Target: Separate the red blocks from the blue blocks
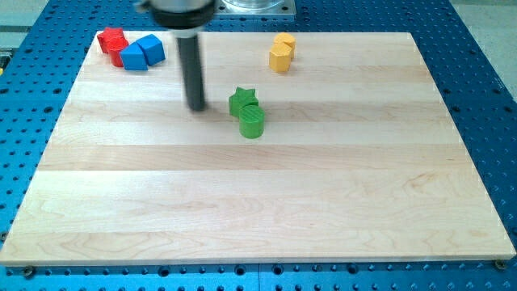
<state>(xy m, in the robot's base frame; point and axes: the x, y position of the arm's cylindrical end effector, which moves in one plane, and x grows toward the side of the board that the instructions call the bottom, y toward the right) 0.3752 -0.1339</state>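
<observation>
Two red blocks [112, 40] sit at the board's top left corner, touching each other. Two blue blocks press against them on the right: a blue triangle-like block [132, 58] and a blue cube-like block [151, 48]. My tip [196, 107] rests on the wooden board, below and to the right of this cluster, apart from it. It stands just left of the green star block [242, 100].
A green cylinder [252, 123] touches the green star from below. Two yellow blocks [281, 53] sit together near the top edge, right of centre. The wooden board [258, 202] lies on a blue perforated table.
</observation>
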